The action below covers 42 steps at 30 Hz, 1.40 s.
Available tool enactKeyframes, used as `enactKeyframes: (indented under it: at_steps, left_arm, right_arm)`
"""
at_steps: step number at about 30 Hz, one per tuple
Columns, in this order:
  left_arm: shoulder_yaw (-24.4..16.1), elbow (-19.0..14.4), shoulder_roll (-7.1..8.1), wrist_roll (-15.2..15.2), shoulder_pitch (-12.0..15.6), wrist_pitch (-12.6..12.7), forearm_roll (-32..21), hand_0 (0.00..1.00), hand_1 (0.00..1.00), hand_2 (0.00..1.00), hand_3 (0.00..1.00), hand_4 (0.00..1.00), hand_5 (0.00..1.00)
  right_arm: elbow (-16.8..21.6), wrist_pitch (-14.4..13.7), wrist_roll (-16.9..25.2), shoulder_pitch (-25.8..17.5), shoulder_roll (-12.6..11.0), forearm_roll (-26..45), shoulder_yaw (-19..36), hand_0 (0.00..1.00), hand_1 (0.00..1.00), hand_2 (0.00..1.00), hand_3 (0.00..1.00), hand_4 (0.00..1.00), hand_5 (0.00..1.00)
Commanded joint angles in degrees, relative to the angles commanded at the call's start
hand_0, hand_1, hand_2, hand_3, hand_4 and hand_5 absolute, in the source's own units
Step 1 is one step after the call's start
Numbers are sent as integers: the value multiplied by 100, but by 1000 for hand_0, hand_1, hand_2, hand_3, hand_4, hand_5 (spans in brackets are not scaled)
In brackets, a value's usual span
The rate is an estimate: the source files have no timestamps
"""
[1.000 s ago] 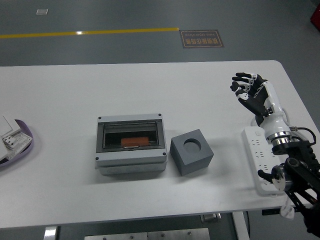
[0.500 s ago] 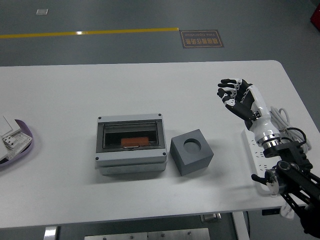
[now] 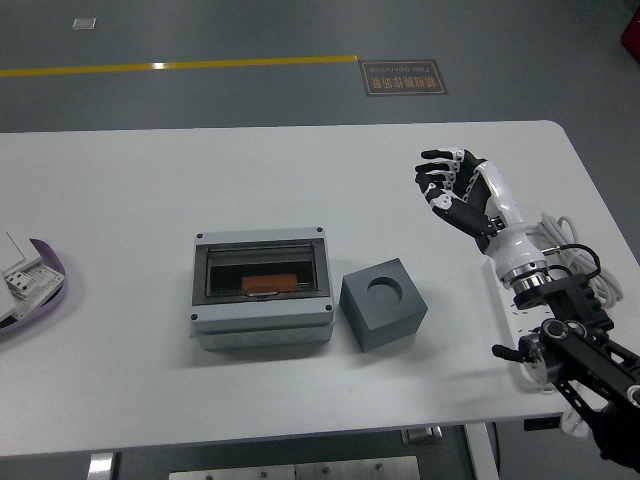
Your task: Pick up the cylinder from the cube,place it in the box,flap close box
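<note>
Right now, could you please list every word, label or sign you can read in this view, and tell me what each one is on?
Floor sign: a dark plate with light print, seen upside down and too small to read.
Power strip: no readable marking.
Grey box, grey cube and white device at the left edge: no text visible.
So nothing here can be quoted.

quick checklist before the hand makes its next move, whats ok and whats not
1. Right hand holds nothing, fingers relaxed: ok.
2. Cylinder in the cube: not ok, its round hole looks empty.
3. An orange item shows inside the box, under the clear flap: ok.
4. Flap fully shut: cannot tell.
5. Path from hand to box: cube stands right beside the box, not ok for a straight sweep.
6. Left hand: not in view.
</note>
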Motion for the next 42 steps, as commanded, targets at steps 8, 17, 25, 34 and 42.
enactKeyframes:
  at_steps: [8, 17, 25, 34, 42]
  left_arm:
    - [1, -1, -11, 2, 0, -3, -8, 514, 578, 570, 570, 781, 176]
    - [-2, -5, -19, 2, 3, -3, -9, 514, 580, 569, 570, 781, 177]
    - [-16, -6, -29, 1, 2, -4, -4, 514, 580, 569, 572, 784, 180]
    - [-21, -3, -37, 2, 7, -4, -2, 514, 581, 569, 572, 785, 181]
    - [-40, 0, -56, 3, 4, -2, 1, 514, 582, 569, 575, 786, 181]
  right_arm:
    - [-11, 76, -21, 19, 10, -17, -63, 625, 545, 535, 544, 43, 2]
    - [-61, 257, -59, 24, 16, -56, -103, 644, 609, 622, 608, 477, 2]
    - [-111, 302, -51, 10, 1, -30, -98, 749, 713, 736, 772, 941, 272]
    - [-168, 340, -150, 7, -11, 82, -74, 801, 744, 756, 798, 998, 405]
    - [-168, 522, -383, 46, -8, 68, 17, 998, 912, 879, 954, 998, 952]
